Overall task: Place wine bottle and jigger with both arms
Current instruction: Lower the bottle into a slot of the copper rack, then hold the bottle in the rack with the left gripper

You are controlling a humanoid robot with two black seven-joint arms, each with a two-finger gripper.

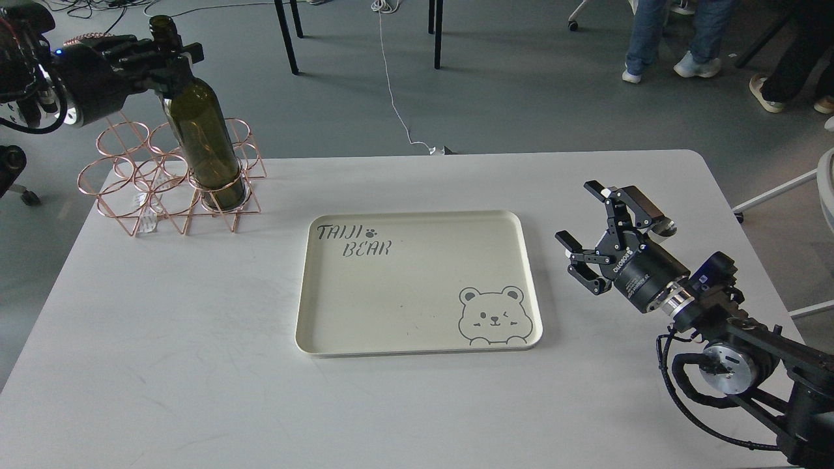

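Note:
The dark green wine bottle (203, 140) stands nearly upright, leaning slightly left, with its base inside the front right ring of a copper wire rack (124, 185) at the table's back left. My left gripper (168, 57) is shut on the bottle's neck just below the mouth. My right gripper (577, 213) is open and empty, hovering above the table to the right of the tray. Only a small shiny piece of the silver jigger (666, 227) shows behind the right gripper; the rest of it is hidden.
A cream tray (417, 215) printed with "TAIJI BEAR" and a bear face lies in the middle of the white table (163, 339). Beyond the table are chair legs, a white cable and people's legs on the grey floor.

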